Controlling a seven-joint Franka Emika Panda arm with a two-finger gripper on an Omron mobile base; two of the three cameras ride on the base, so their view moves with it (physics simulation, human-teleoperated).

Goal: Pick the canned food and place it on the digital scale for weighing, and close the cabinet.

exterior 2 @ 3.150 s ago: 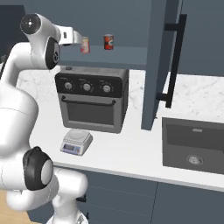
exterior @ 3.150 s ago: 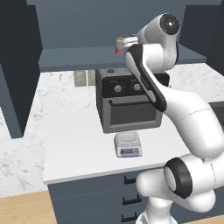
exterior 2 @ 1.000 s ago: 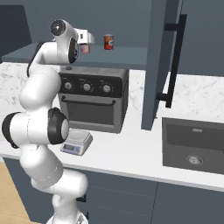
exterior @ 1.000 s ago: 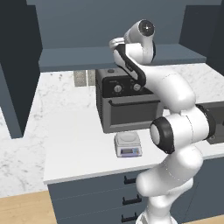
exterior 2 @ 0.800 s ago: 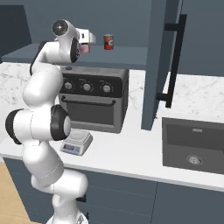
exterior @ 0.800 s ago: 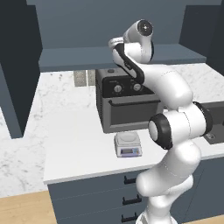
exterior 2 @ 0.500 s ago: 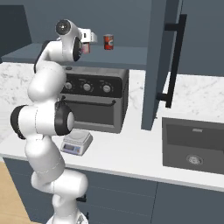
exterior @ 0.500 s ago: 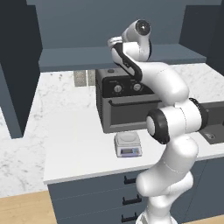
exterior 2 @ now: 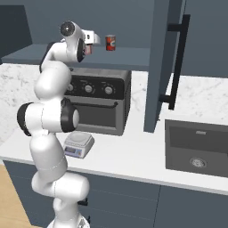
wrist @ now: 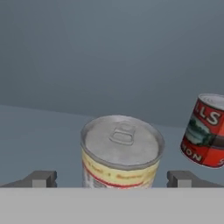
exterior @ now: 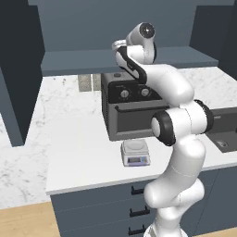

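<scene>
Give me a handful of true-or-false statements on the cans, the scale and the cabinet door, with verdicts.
1. The canned food stands between the open fingers of the hand. True.
2. The digital scale already carries a can. False: its platter is bare.
3. The all-red can stands on the cabinet shelf. True.
4. The cabinet door is shut. False: it stands swung open.
5. The scale sits on top of the toaster oven. False: it sits on the counter before it.

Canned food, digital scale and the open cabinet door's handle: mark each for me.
canned food (wrist: 120, 144): hand view, silver lid.
digital scale (exterior: 134, 147): left base view, round platter.
cabinet handle (exterior 2: 177, 62): right base view, middle of the black bar.
</scene>
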